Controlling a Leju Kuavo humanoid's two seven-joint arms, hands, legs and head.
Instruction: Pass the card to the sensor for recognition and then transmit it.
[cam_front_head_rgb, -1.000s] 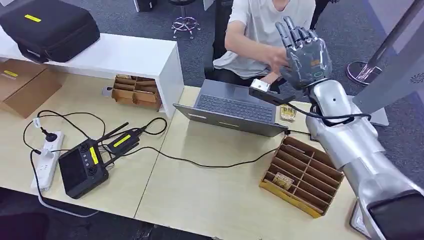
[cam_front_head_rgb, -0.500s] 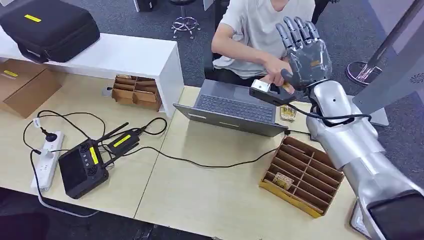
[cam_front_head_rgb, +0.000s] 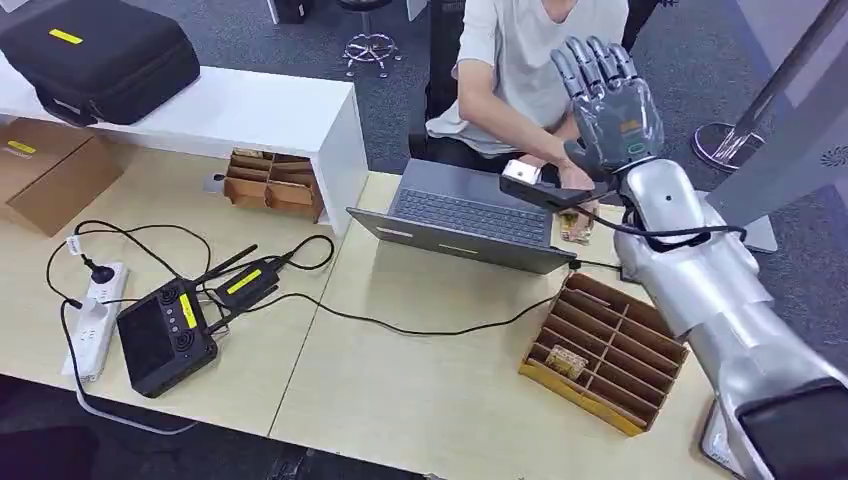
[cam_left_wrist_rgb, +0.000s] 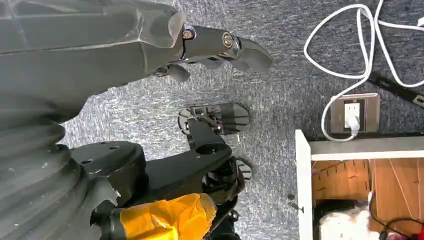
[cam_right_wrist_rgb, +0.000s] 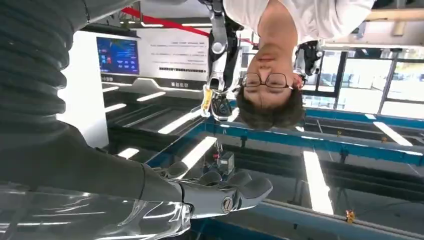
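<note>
My right hand (cam_front_head_rgb: 608, 105) is raised at about 1 o'clock over the far edge of the surface (cam_front_head_rgb: 430, 390), fingers (cam_front_head_rgb: 590, 62) spread and pointing up, palm turned away from me toward a person (cam_front_head_rgb: 530, 60) seated across. I see only the back of it, so whether anything rests against the palm I cannot tell; in the right wrist view the hand (cam_right_wrist_rgb: 220, 192) is open, fingers extended, nothing visible in them. The person's hand sits just below my thumb and is partly hidden.

My right wrist's camera mount, a dark bar with a pale end, juts out just below my hand by the far right corner of the laptop (cam_front_head_rgb: 465, 215). A small tan card (cam_front_head_rgb: 575, 228) lies on the surface just under it, partly covered by the bar and my wrist. Another card (cam_front_head_rgb: 567, 358) sits in a near compartment of the tray (cam_front_head_rgb: 600, 350) at 3 o'clock; my forearm cuts off the tray's right side.

My left hand (cam_left_wrist_rgb: 220, 47) hangs over grey carpet, fingers extended with nothing in them; most are hidden behind the cover.

At 9 o'clock a controller (cam_front_head_rgb: 165, 335) and power strip (cam_front_head_rgb: 95, 320) lie among cables.
</note>
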